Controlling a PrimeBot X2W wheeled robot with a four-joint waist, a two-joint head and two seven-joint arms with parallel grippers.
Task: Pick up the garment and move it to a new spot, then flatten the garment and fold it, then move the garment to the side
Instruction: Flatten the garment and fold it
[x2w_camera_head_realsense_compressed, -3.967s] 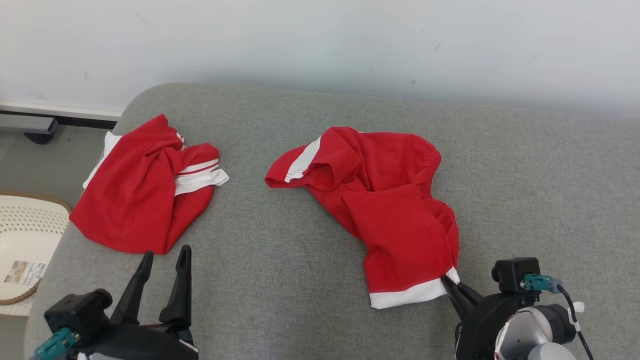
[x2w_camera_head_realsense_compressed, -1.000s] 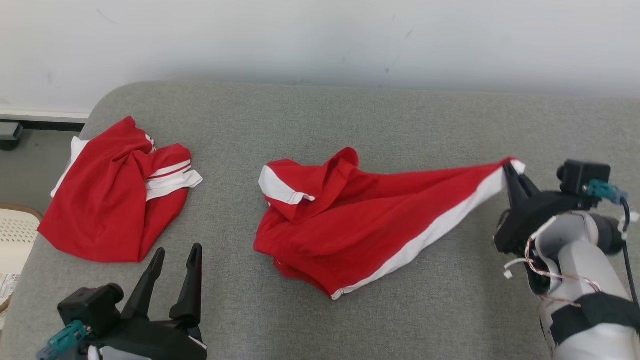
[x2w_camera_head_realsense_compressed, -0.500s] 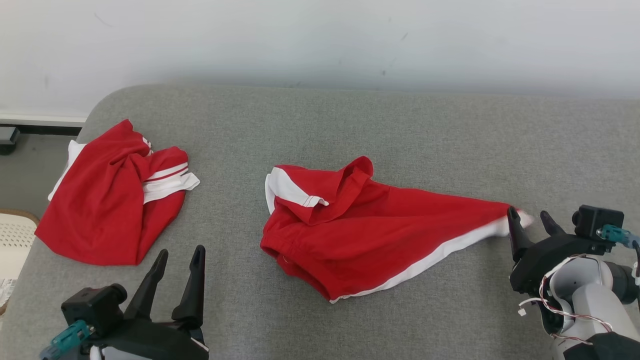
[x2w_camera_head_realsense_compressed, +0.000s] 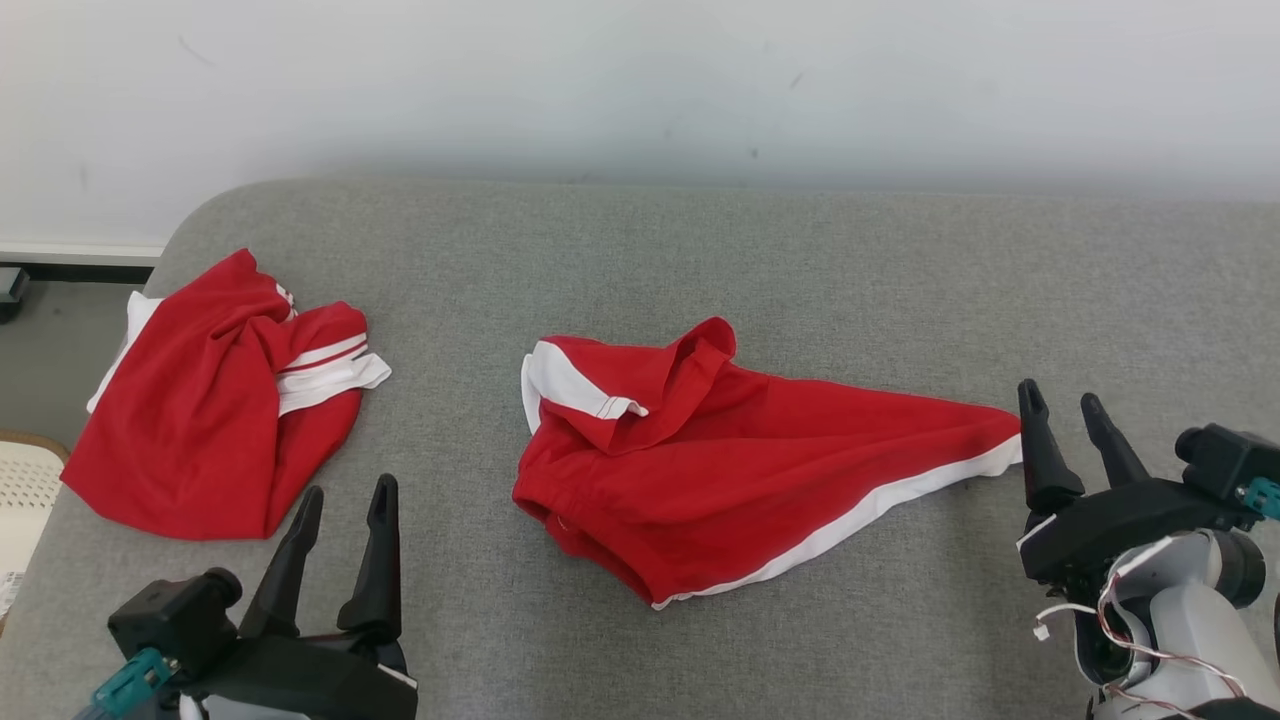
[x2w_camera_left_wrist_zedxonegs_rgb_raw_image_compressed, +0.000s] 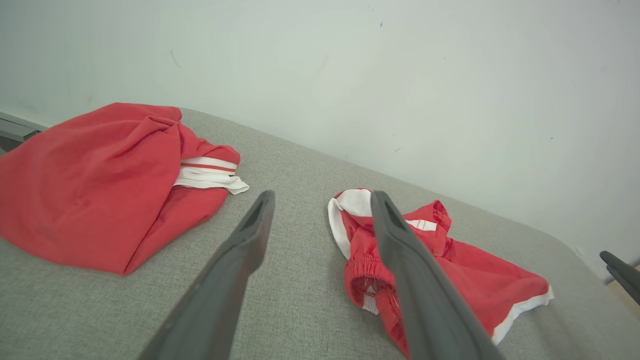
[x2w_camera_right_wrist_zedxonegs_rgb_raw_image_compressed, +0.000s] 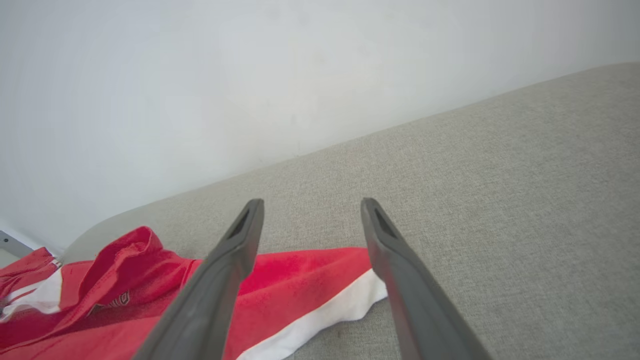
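**Both grippers standing open and empty; red garment lying mid-surface**

The garment (x2w_camera_head_realsense_compressed: 760, 490), a pair of red shorts with white trim, is lying rumpled on the middle of the grey padded surface (x2w_camera_head_realsense_compressed: 640, 260). It is tapering to a white-edged corner that is pointing toward the surface's right side. Its waistband end is bunching up on the left, with a fold standing up toward the far edge.

The right gripper (x2w_camera_head_realsense_compressed: 1058, 400) is sitting just beside that white-edged corner. Its fingers are spreading wide and gripping nothing. In the right wrist view the hem is showing between and under the two fingers, but whether either finger is touching the cloth cannot be told.

The left gripper (x2w_camera_head_realsense_compressed: 348, 490) is hovering by the near edge, left of the garment and apart from it. Its fingers are also standing wide open with nothing between them.

A second red garment (x2w_camera_head_realsense_compressed: 210, 400) with white stripes is lying crumpled near the surface's rounded far-left corner, well apart from the first. A pale basket (x2w_camera_head_realsense_compressed: 25, 480) is peeking in past the left edge.
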